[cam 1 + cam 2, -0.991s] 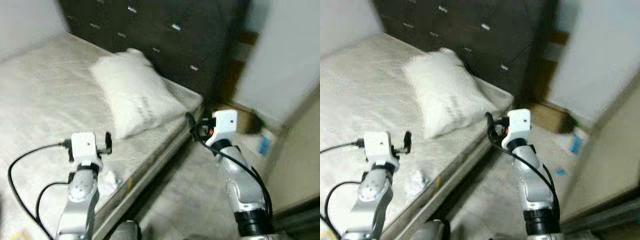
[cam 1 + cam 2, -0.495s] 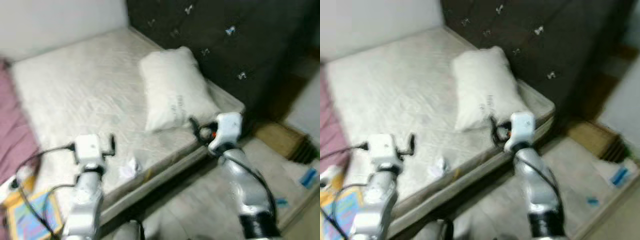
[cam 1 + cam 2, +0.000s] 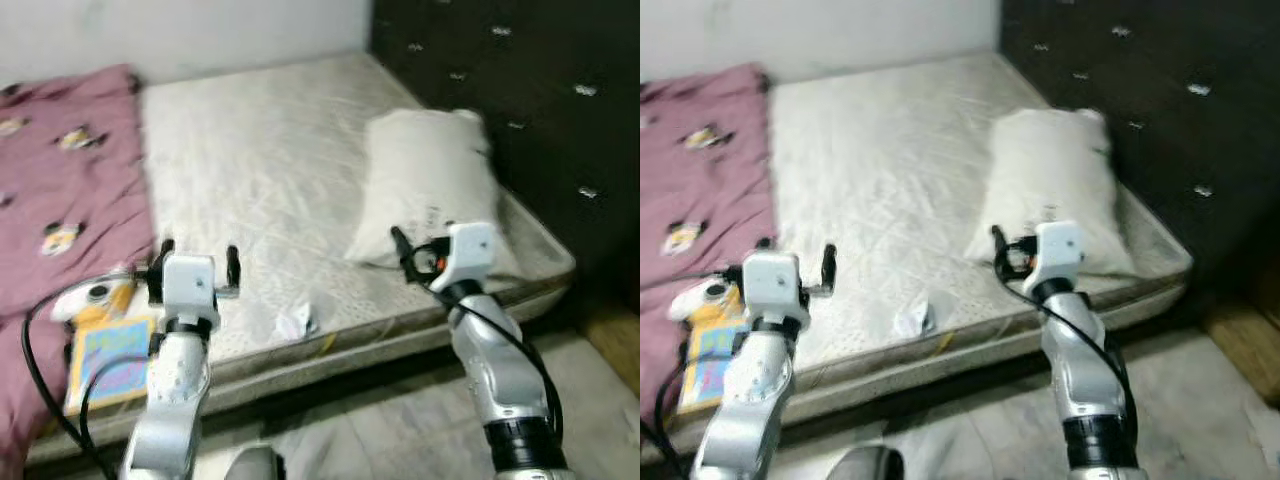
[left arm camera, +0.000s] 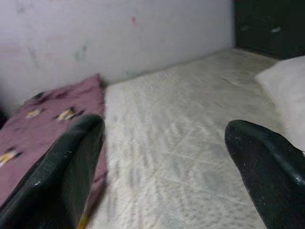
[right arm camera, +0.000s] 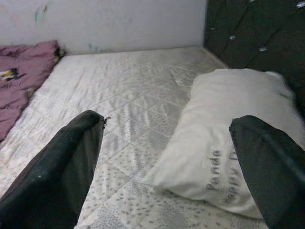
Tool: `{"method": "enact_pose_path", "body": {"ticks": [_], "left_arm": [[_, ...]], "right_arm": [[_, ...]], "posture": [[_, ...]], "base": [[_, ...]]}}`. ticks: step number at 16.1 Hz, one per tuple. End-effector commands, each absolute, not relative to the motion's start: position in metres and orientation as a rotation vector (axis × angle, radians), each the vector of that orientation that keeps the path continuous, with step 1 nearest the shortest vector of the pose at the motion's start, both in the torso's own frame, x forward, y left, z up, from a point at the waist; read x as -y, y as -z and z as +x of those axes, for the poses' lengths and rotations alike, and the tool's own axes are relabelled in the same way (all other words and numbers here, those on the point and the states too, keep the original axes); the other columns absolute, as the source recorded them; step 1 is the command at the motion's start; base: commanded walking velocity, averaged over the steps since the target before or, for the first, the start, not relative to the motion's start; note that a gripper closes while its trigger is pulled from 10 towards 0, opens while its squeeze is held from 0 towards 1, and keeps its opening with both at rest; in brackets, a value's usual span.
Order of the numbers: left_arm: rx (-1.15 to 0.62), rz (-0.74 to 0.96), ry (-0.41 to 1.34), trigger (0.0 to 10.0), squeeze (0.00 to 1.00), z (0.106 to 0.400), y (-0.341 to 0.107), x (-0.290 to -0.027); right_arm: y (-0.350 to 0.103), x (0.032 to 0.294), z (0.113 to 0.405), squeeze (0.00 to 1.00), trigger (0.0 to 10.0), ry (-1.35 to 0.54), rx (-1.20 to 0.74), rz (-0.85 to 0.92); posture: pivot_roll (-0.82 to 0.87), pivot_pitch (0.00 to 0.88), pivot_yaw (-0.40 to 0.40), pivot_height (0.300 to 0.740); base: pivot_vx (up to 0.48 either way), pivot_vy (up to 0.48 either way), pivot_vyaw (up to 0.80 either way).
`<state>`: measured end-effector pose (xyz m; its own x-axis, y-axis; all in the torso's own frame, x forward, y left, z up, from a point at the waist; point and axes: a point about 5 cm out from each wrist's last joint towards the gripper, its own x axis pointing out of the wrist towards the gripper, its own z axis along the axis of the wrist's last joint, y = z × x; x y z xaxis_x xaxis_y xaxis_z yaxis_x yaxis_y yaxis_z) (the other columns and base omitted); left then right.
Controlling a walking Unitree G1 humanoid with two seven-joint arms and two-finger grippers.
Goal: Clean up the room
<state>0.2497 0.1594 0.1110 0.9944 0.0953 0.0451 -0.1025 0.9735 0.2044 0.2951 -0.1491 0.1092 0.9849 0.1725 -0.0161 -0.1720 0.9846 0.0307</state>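
Seen from the head: a bare quilted mattress (image 3: 270, 150) against a dark tufted headboard (image 3: 520, 90), with a white pillow (image 3: 430, 185) lying at the headboard end and a pink blanket (image 3: 60, 190) with small printed figures bunched over the opposite side. Near the mattress's front edge, between the two arms, a small crumpled scrap of white paper (image 3: 297, 322). At the blanket's edge, just beside the left arm, a colourful flat book (image 3: 105, 360) and next to it a small white object (image 3: 90, 293), too blurred to identify. Left gripper (image 3: 195, 268) raised over the front part of the mattress near the blanket, fingers spread apart and holding nothing. Right gripper (image 3: 400, 245) raised near the pillow's lower corner, also spread wide and empty, as its wrist camera makes plain. Pale floor (image 3: 400, 440) below the bed's edge. From the left wrist: the two black fingers (image 4: 57, 171) far apart, framing the quilted mattress, the blanket's printed figures and a marked white wall (image 4: 119, 33) beyond. From the right wrist: fingers (image 5: 57, 167) likewise apart, and closer detail of the pillow (image 5: 238, 148), namely dark lettering on its cover, partly readable as "Panda", which the head views blur into a smudge.
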Motion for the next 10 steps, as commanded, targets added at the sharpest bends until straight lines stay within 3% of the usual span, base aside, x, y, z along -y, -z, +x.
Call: {"method": "enact_pose_path", "body": {"ticks": [1,3,4,7,8,9,10], "left_arm": [[-0.093,0.229,-0.115,10.0,0.0,0.252,-0.09,-0.17],[-0.228,0.201,-0.198,10.0,0.0,0.272,-0.069,-0.203],[-0.202,0.198,-0.211,10.0,0.0,0.279,-0.076,-0.21],[-0.126,0.18,-0.163,10.0,0.0,0.278,-0.088,-0.202],[-0.106,0.143,-0.11,10.0,0.0,0.269,-0.085,-0.192],[-0.093,0.102,-0.061,10.0,0.0,0.257,-0.083,-0.181],[-0.088,0.099,-0.036,10.0,0.0,0.247,-0.082,-0.175]], "right_arm": [[-0.108,0.144,0.295,1.0,10.0,-0.185,-0.019,0.042],[-0.107,0.143,0.298,1.0,10.0,-0.196,-0.017,0.036],[-0.108,0.143,0.299,1.0,10.0,-0.197,-0.015,0.037],[-0.11,0.146,0.301,1.0,10.0,-0.178,-0.012,0.04],[-0.109,0.146,0.299,0.65,10.0,-0.177,-0.021,0.031],[-0.11,0.146,0.295,0.37,10.0,-0.183,-0.019,0.042],[-0.11,0.146,0.291,0.0,10.0,-0.19,-0.024,0.051]], "posture": [[0.0,0.048,0.004,0.74],[0.0,0.038,0.005,0.74],[0.0,0.034,0.01,0.74],[0.0,0.033,0.017,0.74],[-0.01,0.034,0.018,0.74],[0.0,0.036,0.016,0.74],[0.0,0.038,0.014,0.74]], "base": [[0.0,0.0,0.0],[0.0,0.0,0.0],[0.0,0.0,0.0],[0.0,0.0,0.0],[0.0,0.0,0.0],[0.0,0.0,0.0],[0.0,0.0,0.0]]}}
